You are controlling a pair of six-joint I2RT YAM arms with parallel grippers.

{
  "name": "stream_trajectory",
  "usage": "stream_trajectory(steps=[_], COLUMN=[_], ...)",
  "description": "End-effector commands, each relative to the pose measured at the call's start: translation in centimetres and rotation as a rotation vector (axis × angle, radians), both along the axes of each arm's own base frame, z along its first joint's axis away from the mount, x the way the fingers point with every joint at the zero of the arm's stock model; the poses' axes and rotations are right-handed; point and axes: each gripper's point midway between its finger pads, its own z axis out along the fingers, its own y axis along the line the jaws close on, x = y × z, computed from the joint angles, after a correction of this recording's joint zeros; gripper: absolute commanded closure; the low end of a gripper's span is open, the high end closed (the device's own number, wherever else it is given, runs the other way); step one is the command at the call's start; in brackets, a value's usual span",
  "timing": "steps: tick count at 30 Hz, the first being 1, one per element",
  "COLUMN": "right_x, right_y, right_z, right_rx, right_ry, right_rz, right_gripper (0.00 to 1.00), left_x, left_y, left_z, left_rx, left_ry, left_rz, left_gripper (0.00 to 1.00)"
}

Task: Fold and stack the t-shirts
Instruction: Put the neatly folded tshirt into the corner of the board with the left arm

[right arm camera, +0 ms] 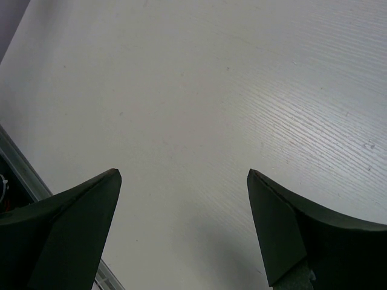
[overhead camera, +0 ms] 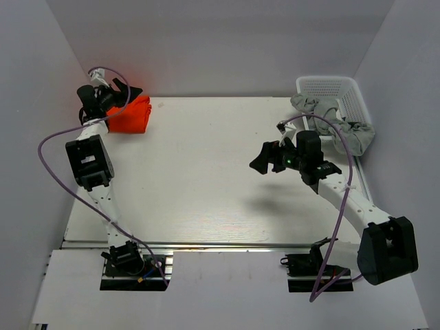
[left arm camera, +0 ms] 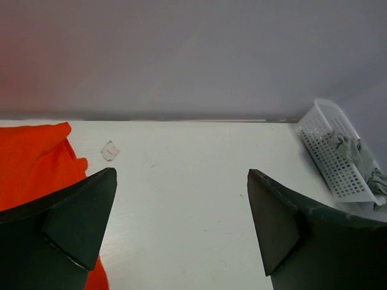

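- From the top view we saw the left tool [overhead camera: 108,96], jaws apart, at the far-left corner of the worktop [overhead camera: 206,179]. It sat over the compact orange-red t-shirt [overhead camera: 132,115], which lay close to the far and left edges.
- The right tool [overhead camera: 265,158], spread wide and holding nothing, hung above bare board right of centre. A grey t-shirt [overhead camera: 338,126] drooped over the rim of the white basket [overhead camera: 330,86] in the far-right corner. Open room lay between the arms.
- In the left wrist view the orange-red cloth ran beside and under the left finger. A small pale scrap [left arm camera: 109,150] lay just beside its edge, and bare board stretched to the basket.
- In the right wrist view we saw bare worktop between the parted fingers, with its edge and a metal rail [right arm camera: 27,172] at lower left.
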Motion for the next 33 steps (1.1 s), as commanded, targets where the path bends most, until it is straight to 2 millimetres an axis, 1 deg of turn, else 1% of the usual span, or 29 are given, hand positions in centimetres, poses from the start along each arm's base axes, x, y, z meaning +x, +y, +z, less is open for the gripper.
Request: stream_trajectory(steps=[1,2,3,4,5,6,7,8,9,10,11,12,13,14,15,16,17,18,20,23,24,25,27,28,29,30,33], right_x=[1.4,1.5,1.4,1.9,2.0,2.2,2.5,2.5,2.7,3.0,3.1,3.1,3.6,3.4,3.6,3.8,3.8,3.9,4.1,4.4,4.5,4.5,4.5,4.6,4.7,4.7,4.8], right_y=[-0.1,0.0,0.0,0.0,0.0,0.0,-0.1,-0.1,0.0,0.1,0.2,0.2,0.2,0.6,0.6,0.6,0.7,0.7,1.0,1.0,1.1,1.0,1.0,1.0,1.1,1.2,1.3], right_z=[1.0,0.8,0.5,1.0,0.5,0.8,0.3,0.2,0.3,0.0,0.2,-0.1,-0.1,-0.2,-0.6,-0.7,-0.8,-0.7,-0.8,-0.5,-0.4,-0.5,-0.5,-0.5,-0.3,-0.1,0.1], right_rx=[-0.011,-0.015,-0.022,-0.024,-0.032,-0.034,-0.044,-0.049,-0.049,-0.056,-0.054,-0.06,-0.061,-0.06,-0.061,-0.062,-0.06,-0.066,-0.051,-0.044,-0.043,-0.046,-0.045,-0.039,-0.036,-0.03,-0.021], right_ry=[-0.024,-0.017,-0.002,-0.011,0.003,0.005,0.016,0.021,0.022,0.031,0.028,0.04,0.04,0.047,0.06,0.063,0.066,0.056,0.073,0.069,0.069,0.068,0.071,0.074,0.069,0.063,0.058], right_rz=[-0.022,-0.023,-0.024,-0.032,-0.03,-0.035,-0.04,-0.039,-0.042,-0.038,-0.036,-0.035,-0.036,-0.02,-0.022,-0.019,-0.019,-0.01,-0.015,-0.018,-0.024,-0.024,-0.029,-0.036,-0.032,-0.032,-0.032], right_gripper=[0.1,0.1,0.1,0.1,0.1,0.1,0.1,0.1,0.1,0.1,0.1,0.1,0.1,0.1,0.1,0.1,0.1,0.1,0.1,0.1,0.1,0.1,0.1,0.1,0.1,0.1,0.1], left_x=[1.7,2.1,2.3,2.7,3.0,3.2,3.4,3.5,3.6,3.6,3.8,3.5,3.5,3.6,3.3,3.4,3.4,3.4,3.6,3.2,3.0,3.1,2.8,2.5,2.5,2.0,1.3], left_y=[0.3,0.4,1.1,1.3,2.6,2.7,2.8,3.5,3.5,4.3,4.5,5.3,5.4,5.6,6.4,6.5,6.6,7.2,7.2,6.8,6.7,6.9,7.2,7.2,7.3,7.3,6.9], left_z=[0.4,0.0,-0.7,-1.0,-1.8,-2.3,-3.4,-3.8,-4.3,-4.6,-5.3,-6.2,-7.0,-7.0,-7.5,-7.5,-8.3,-8.8,-10.8,-12.8,-14.0,-14.3,-17.9,-19.2,-19.4,-21.1,-22.1], left_rx=[-0.053,-0.064,-0.081,-0.1,-0.104,-0.119,-0.123,-0.124,-0.138,-0.142,-0.147,-0.157,-0.165,-0.154,-0.158,-0.15,-0.159,-0.163,-0.195,-0.223,-0.23,-0.234,-0.253,-0.265,-0.27,-0.28,-0.29], left_ry=[-0.039,-0.044,-0.042,-0.059,-0.054,-0.041,-0.027,-0.025,-0.003,0.007,0.018,0.045,0.067,0.061,0.07,0.066,0.094,0.106,0.156,0.189,0.211,0.223,0.343,0.39,0.41,0.458,0.487], left_rz=[-0.063,-0.063,-0.053,-0.037,0.008,0.021,0.022,0.031,0.032,0.053,0.064,0.089,0.102,0.112,0.125,0.134,0.136,0.146,0.149,0.131,0.132,0.152,0.184,0.201,0.211,0.233,0.226], left_gripper=[0.03,0.03,0.03,0.03,0.03,0.03,0.03,0.04,0.04,0.04,0.04,0.04,0.04,0.04,0.04,0.04,0.04,0.04,0.04,0.04,0.04,0.04,0.04,0.04,0.04,0.04,0.05])
